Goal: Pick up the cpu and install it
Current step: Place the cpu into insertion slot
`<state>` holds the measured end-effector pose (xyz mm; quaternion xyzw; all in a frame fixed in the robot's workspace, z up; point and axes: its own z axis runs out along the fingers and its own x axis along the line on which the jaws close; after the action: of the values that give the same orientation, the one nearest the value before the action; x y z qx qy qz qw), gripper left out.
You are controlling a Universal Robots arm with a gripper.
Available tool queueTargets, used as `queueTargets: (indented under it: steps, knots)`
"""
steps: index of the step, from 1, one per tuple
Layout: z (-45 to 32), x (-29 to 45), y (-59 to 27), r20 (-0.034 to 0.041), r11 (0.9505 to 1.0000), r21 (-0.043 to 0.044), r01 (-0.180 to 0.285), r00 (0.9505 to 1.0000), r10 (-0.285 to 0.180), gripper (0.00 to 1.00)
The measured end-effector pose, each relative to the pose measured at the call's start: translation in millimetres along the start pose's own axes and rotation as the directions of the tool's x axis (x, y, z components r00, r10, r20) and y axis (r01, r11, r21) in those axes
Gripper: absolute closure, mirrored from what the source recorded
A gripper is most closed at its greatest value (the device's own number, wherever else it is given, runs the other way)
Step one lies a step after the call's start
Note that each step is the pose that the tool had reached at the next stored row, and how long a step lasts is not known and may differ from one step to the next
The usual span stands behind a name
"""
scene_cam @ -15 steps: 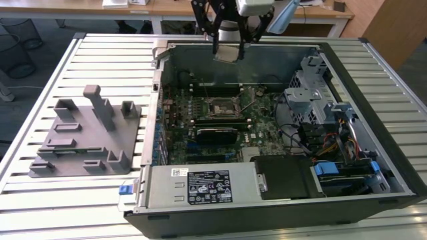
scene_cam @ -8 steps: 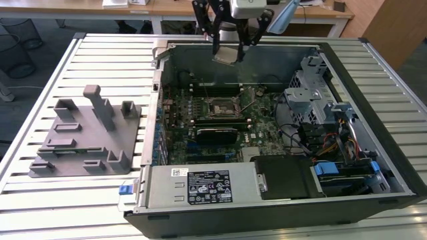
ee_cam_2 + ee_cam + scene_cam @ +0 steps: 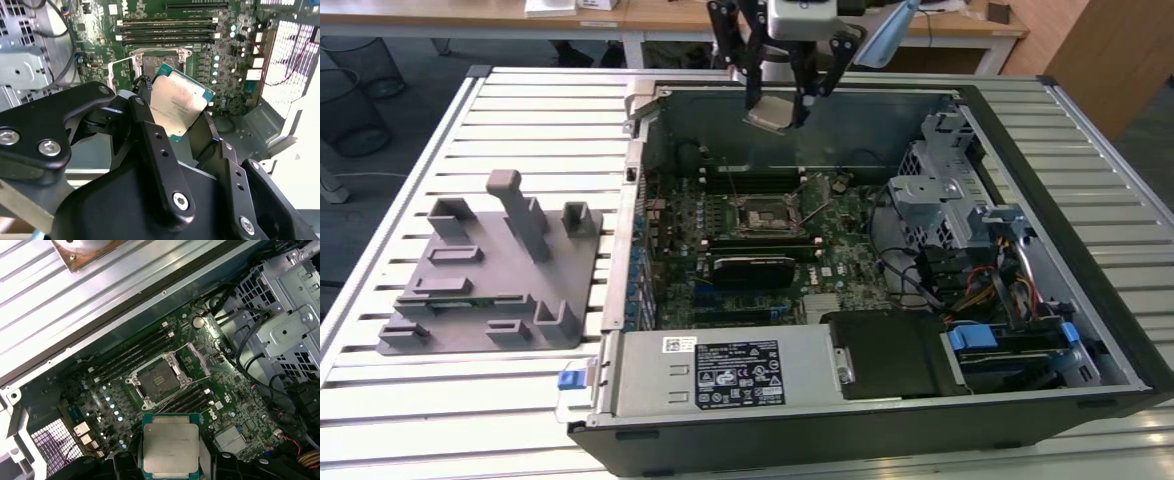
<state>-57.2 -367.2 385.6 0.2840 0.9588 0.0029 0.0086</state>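
White metal slats make up the desk (image 3: 454,150), the broadest thing here. On it lies the black computer case (image 3: 1101,300) on its side, its side panel off and the inside open upward. Beside the case, toward the exterior view's left, sits a grey plastic holder block (image 3: 480,290) with upright posts, resting on the desk and apart from the case wall. Inside the case the green motherboard (image 3: 847,255) covers the floor, with a grey metal drive cage (image 3: 941,190) toward the exterior view's right. Near the middle of the board is the dark square socket (image 3: 758,217), ringed by a metal frame; in both wrist views the socket (image 3: 160,62) (image 3: 157,377) is bare, with rows of dark memory slots (image 3: 127,357) running alongside it.

My pincer (image 3: 778,108) hangs over the far part of the open case, well above the board. It is pinching the cpu (image 3: 769,115) by two opposite edges, one black finger on each side. In the second wrist view the cpu (image 3: 177,102) sits tilted between my fingers (image 3: 145,125), silvery top plate showing, green edge around it. In the first wrist view the cpu (image 3: 170,445) is in the air, clear of the socket and touching nothing but my pincer (image 3: 171,462).
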Motion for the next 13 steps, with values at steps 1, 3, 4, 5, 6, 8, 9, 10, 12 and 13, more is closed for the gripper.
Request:
queueTargets:
  steps: [1, 3, 4, 5, 6, 8, 9, 10, 12, 13]
  knots:
    - [0.4, 0.0, 0.0, 0.0003, 0.9998, 0.0002, -0.02, 0.9998, 0.02, 0.46]
    - [1.0, 0.0, 0.0, 0.0007, 0.9985, 0.0006, -0.056, 0.9985, 0.056, 0.46]
    - [1.4, 0.0, 0.0, 0.0009, 0.9973, 0.001, -0.073, 0.9973, 0.073, 0.46]
    - [1.7, 0.0, 0.0, 0.0011, 0.9958, 0.0012, -0.091, 0.9958, 0.091, 0.46]
    - [2.1, 0.0, 0.0, 0.0014, 0.994, 0.0013, -0.109, 0.994, 0.109, 0.46]
    - [2.7, 0.0, 0.0, 0.0019, 0.9893, 0.0018, -0.146, 0.9893, 0.146, 0.46]
    - [3.0, 0.0, 0.0, 0.0022, 0.9866, 0.0021, -0.163, 0.9866, 0.163, 0.46]
    - [3.4, 0.0, 0.0, 0.0025, 0.9834, 0.0022, -0.181, 0.9834, 0.181, 0.46]
    - [4.1, 0.1, 0.0, 0.003, 0.9763, 0.0026, -0.216, 0.9763, 0.216, 0.46]
    - [4.5, 0.1, 0.0, 0.0033, 0.9723, 0.0028, -0.234, 0.9723, 0.234, 0.46]
